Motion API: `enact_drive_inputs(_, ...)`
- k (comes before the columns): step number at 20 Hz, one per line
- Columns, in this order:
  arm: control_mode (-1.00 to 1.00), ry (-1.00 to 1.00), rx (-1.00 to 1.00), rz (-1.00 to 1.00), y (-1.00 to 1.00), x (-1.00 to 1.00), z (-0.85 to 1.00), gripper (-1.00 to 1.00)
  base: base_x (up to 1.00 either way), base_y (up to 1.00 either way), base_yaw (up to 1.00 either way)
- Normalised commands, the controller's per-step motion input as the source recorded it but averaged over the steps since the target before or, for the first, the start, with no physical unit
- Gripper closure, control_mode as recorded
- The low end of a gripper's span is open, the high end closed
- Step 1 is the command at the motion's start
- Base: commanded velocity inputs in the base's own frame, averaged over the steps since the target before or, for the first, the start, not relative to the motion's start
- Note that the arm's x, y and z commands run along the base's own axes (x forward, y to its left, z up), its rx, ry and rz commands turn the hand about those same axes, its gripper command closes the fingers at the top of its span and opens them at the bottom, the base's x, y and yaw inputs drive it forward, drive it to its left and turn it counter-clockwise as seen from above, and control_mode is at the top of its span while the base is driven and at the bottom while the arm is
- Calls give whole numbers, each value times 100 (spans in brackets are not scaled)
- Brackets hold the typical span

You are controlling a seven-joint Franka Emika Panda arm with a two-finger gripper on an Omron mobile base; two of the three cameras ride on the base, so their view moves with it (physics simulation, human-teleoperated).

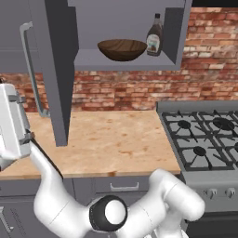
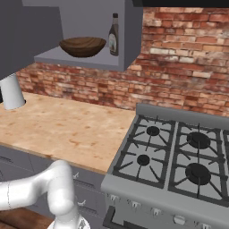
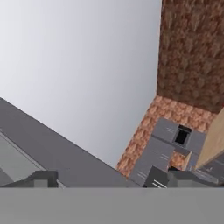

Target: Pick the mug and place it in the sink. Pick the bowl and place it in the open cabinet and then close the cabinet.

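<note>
Brown wood-grain bowl (image 1: 122,49) sits on the grey cabinet (image 1: 125,59) shelf; push its door (image 1: 58,69) squarely shut (tool (image 3: 100,179) fingers apart, empty).

Bowl (image 1: 122,49): wide, shallow, dark brown wood grain, upright on the grey shelf inside the cabinet (image 1: 59,69). Cabinet: grey, door swung open, long vertical silver bar handle on the door's outer face.

A glossy white arm (image 1: 158,204) of thick, rounded tube segments fills the lower part of the left base view. A black ring with a white cap (image 1: 108,214) marks one joint. At the left edge sits a boxy white hand (image 1: 13,128) with small dark fittings.
</note>
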Motion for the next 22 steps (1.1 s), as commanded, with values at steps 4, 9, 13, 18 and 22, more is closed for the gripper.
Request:
enact_drive_inputs(4,-100,9,0,14,69,33,-1,-100,0,0,0)
enact_drive_inputs(9,-100,1,0,26,88,24,0,-100,0,0,0)
enact_drive_inputs(13,-100,-8,10,10,18,42,-18,-100,0,0,0)
enact_drive_inputs(18,-100,-11,24,0,0,40,-29,-100,0,0,0)
enact_drive_inputs(22,-100,0,6,0,1,18,-2,-100,0,0,0)
